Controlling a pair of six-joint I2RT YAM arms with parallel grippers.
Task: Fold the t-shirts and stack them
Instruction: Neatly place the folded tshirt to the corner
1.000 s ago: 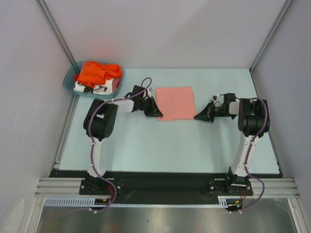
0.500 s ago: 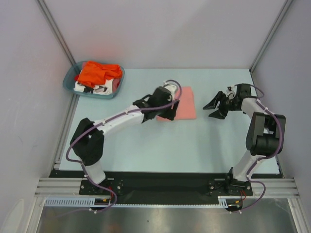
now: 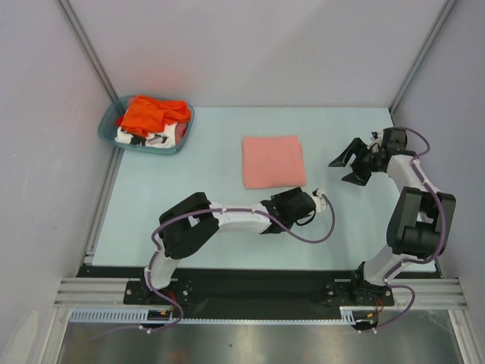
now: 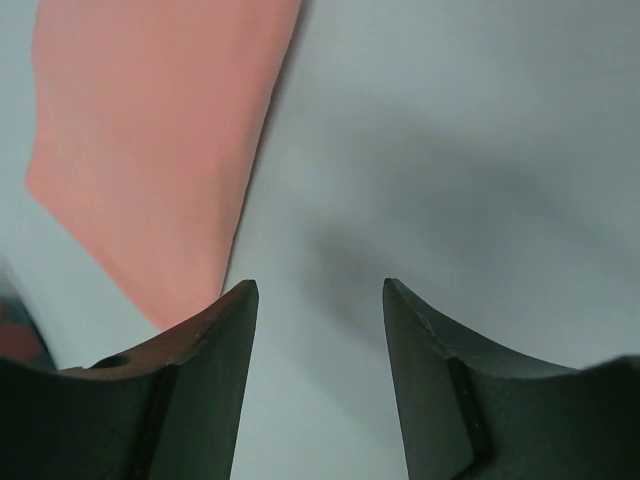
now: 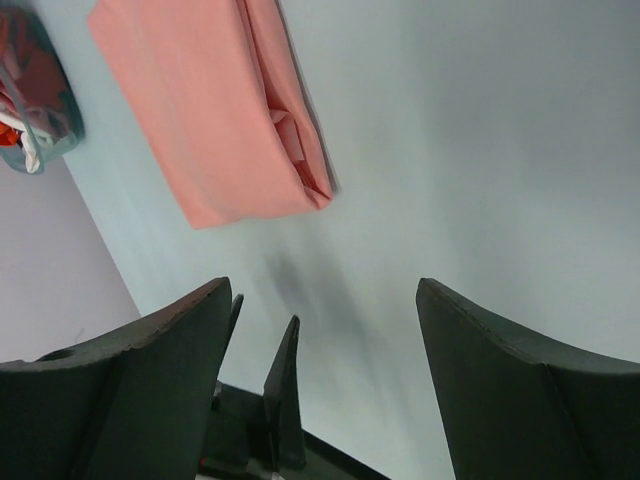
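Right, your salmon-pink shirt (image 3: 273, 161) lies folded into a neat rectangle mid-counter (image 3: 174, 182), nothing touching it. Your left pincer (image 4: 320, 292) sits low just off the shirt's near right corner, jaws spread and empty. Your right pincer (image 3: 348, 166) hangs to the shirt's right, clear of the cloth, jaws wide apart too. Over in the far left corner, the orange shirt (image 3: 151, 114) is heaped in the teal basket (image 3: 188, 125), with the white printed shirt (image 3: 148, 139) apparently tucked beneath it.
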